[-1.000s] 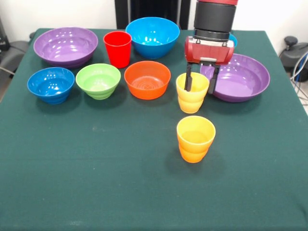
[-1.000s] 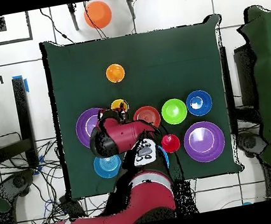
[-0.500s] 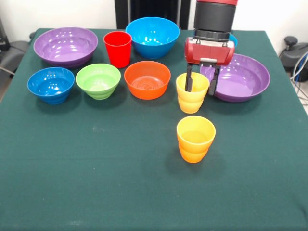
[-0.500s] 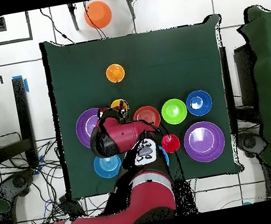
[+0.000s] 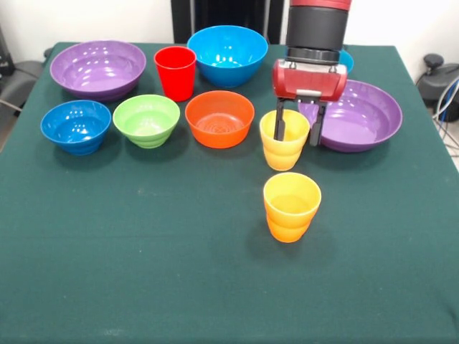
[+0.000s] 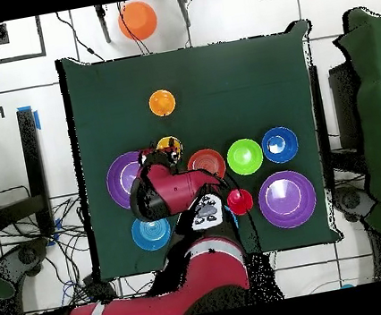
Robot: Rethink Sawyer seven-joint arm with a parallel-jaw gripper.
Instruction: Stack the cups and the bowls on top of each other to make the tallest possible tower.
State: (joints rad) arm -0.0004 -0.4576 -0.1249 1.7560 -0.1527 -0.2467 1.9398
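My gripper point(image 5: 296, 136) hangs open over the yellow cup point(image 5: 285, 147). One finger is inside the cup and the other is outside its right wall, next to the right purple bowl point(image 5: 362, 118). The orange cup point(image 5: 291, 208) stands alone in front of it. The red cup point(image 5: 175, 72) stands at the back, between the left purple bowl point(image 5: 97, 68) and the large blue bowl point(image 5: 227, 54). The dark blue point(image 5: 75, 126), green point(image 5: 146, 120) and orange point(image 5: 219, 118) bowls form a row. No tower shows, as every piece stands singly. In the overhead view my gripper point(image 6: 164, 151) covers part of the yellow cup point(image 6: 168, 145).
A cyan bowl point(image 5: 347, 59) peeks out behind my wrist. The green tablecloth point(image 5: 143, 272) stretches towards the near edge. In the overhead view a round orange object point(image 6: 137, 19) lies on the floor beyond the table.
My gripper has moved slightly, still around the yellow cup's wall. The cup has shifted a little to the left. The other cups and bowls have not moved.
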